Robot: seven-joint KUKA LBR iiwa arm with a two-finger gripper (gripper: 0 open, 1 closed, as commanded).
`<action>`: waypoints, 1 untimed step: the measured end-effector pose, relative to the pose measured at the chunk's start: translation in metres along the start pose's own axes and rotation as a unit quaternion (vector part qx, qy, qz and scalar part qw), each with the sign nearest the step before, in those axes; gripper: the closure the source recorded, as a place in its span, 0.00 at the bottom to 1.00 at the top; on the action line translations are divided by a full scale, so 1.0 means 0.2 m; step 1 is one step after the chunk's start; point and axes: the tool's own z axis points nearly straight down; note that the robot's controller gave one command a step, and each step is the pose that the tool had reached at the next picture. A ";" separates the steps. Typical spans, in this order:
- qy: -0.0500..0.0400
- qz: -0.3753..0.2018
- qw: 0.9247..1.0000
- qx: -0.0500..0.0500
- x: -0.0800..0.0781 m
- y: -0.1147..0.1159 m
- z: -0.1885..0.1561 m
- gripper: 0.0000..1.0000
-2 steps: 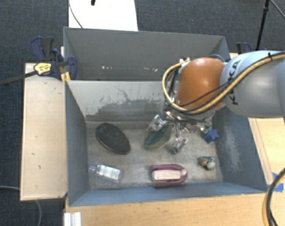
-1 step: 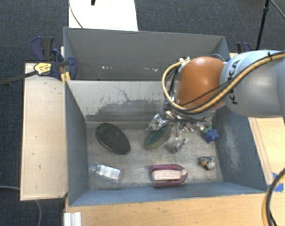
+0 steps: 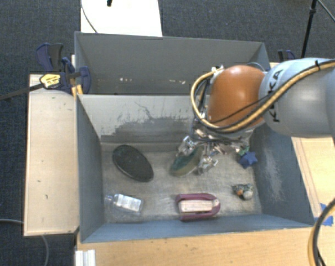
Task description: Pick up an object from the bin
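Bin [image 3: 89, 148]: grey metal, scuffed floor, a few loose things.
Left: black oval disc [image 3: 132, 163] flat; clear plastic piece [image 3: 123, 203] nearer the front.
Front centre: maroon case [image 3: 197, 205] by the near wall.
Centre: dark green piece [image 3: 184, 163], tilted, right at the gripper [image 3: 203, 155], on its left side.
Grip: open or closed, can't tell.
Right: blue bit [image 3: 247, 159] just beside the gripper.

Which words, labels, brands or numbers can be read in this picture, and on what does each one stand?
"KUKA": black letters on the grey arm, close to its orange cover and partly covered, so only some letters are plain.
Pale label on the dark red case: too blurred to read.
Clear packet: no print that can be read.
No other text can be read.
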 end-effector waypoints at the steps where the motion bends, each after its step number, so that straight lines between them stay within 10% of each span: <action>1: 0.001 0.004 1.000 0.000 -0.01 0.00 -0.14 1.00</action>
